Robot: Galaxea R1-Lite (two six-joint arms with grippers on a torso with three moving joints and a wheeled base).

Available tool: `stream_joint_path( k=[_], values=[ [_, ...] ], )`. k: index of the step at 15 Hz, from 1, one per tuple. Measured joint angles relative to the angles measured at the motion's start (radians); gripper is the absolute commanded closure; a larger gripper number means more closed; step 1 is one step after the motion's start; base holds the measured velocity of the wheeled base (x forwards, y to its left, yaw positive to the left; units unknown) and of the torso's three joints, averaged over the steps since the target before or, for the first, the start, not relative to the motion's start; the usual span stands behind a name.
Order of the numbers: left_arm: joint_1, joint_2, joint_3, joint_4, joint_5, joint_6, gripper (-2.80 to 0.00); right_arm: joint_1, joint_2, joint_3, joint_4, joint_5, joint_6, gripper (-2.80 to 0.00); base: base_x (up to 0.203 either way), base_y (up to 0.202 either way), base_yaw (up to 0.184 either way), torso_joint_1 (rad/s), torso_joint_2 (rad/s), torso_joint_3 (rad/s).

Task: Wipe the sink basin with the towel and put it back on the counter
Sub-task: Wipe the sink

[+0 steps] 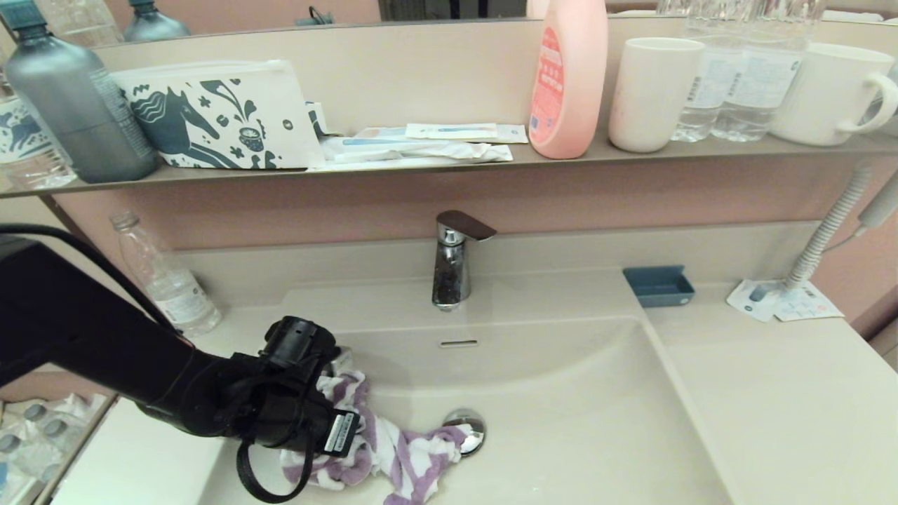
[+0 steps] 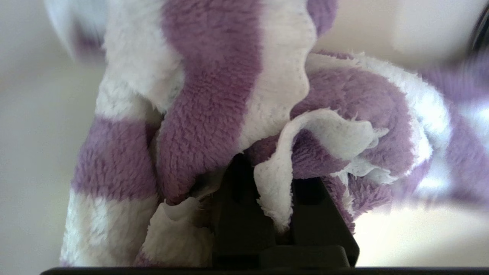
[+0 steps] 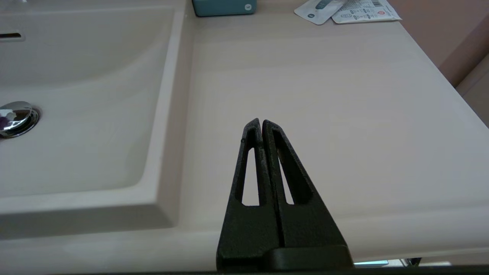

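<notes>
One gripper is at work: the left gripper point(image 2: 284, 198) reaches down into the sink basin point(image 1: 582, 421), its black fingers point(image 2: 244, 214) pinched tight on a fold of the towel point(image 1: 393, 449). That towel is fluffy, with broad purple and white stripes, bunched and crumpled, and it trails along the basin floor from the gripper to the chrome drain plug point(image 1: 468, 428), one end touching the plug's rim. In the left wrist view the towel point(image 2: 229, 114) fills nearly everything and hides the fingertips.

Behind the drain plug, a slim overflow slot point(image 1: 458, 344) sits in the basin wall, and the chrome faucet point(image 1: 452, 263) stands above that on the back ledge. A clear plastic bottle point(image 1: 165, 277) stands on the counter point(image 1: 772, 407) well behind the drain plug, just behind the left arm. A small blue tray point(image 1: 659, 286) rests well beyond the plug on the other side, with printed sachets point(image 1: 782, 301) past it.

The right gripper point(image 3: 261, 126) hovers over the bare counter point(image 3: 324, 114) beside the basin, away from the drain plug point(image 3: 15, 118), fingers pressed together and holding nothing.
</notes>
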Motion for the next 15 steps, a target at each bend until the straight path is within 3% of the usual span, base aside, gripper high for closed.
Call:
stream_joint_path(
  k=[2, 6, 10, 13, 15],
  values=[
    [0.001, 0.031, -0.008, -0.077, -0.005, 0.001, 0.0, 0.0, 0.0, 0.0, 0.0, 0.0, 0.0, 0.0, 0.0, 0.0, 0.0, 0.0, 0.0, 0.0],
    [-0.014, 0.054, -0.05, -0.08, -0.036, -0.023, 0.0, 0.0, 0.0, 0.0, 0.0, 0.0, 0.0, 0.0, 0.0, 0.0, 0.0, 0.0, 0.0, 0.0],
    [-0.106, 0.082, -0.102, -0.089, -0.05, -0.197, 0.0, 0.0, 0.0, 0.0, 0.0, 0.0, 0.0, 0.0, 0.0, 0.0, 0.0, 0.0, 0.0, 0.0],
    [-0.189, 0.108, -0.141, -0.12, -0.005, -0.328, 0.0, 0.0, 0.0, 0.0, 0.0, 0.0, 0.0, 0.0, 0.0, 0.0, 0.0, 0.0, 0.0, 0.0],
    [-0.218, 0.138, -0.155, -0.172, 0.032, -0.35, 0.0, 0.0, 0.0, 0.0, 0.0, 0.0, 0.0, 0.0, 0.0, 0.0, 0.0, 0.0, 0.0, 0.0]
  ],
)
